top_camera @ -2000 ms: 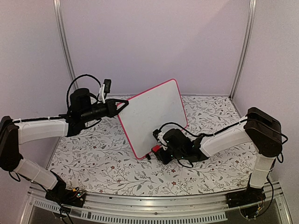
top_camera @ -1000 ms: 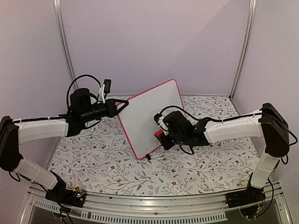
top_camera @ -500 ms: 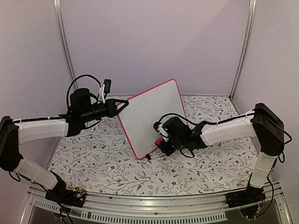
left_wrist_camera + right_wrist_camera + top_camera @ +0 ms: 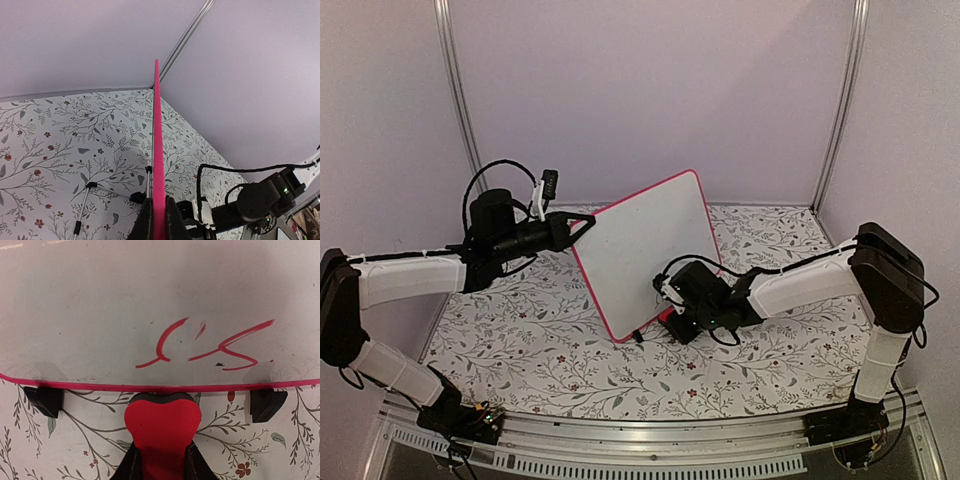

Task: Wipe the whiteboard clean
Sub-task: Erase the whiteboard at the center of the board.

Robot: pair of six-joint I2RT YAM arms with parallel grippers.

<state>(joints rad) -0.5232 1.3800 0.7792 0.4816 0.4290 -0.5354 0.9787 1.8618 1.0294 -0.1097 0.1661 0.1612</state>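
The whiteboard (image 4: 645,250) stands tilted on the table, white with a pink-red frame. My left gripper (image 4: 582,228) is shut on its upper left edge; the left wrist view shows the pink frame (image 4: 158,150) edge-on between the jaws. My right gripper (image 4: 667,315) is shut on a red heart-shaped eraser (image 4: 162,427) at the board's lower edge. In the right wrist view the eraser's dark pad sits just below the frame (image 4: 100,386), and red marker strokes (image 4: 210,347) remain on the board (image 4: 100,300) above it. Two black feet (image 4: 45,400) show under the frame.
The table (image 4: 540,350) has a floral cloth. Metal posts (image 4: 455,90) stand at the back corners, with pale walls behind. A thin metal stand leg (image 4: 82,210) lies behind the board in the left wrist view.
My right gripper with the eraser rose up the board's face, then came back down to its lower edge. The left arm and the board stayed still.
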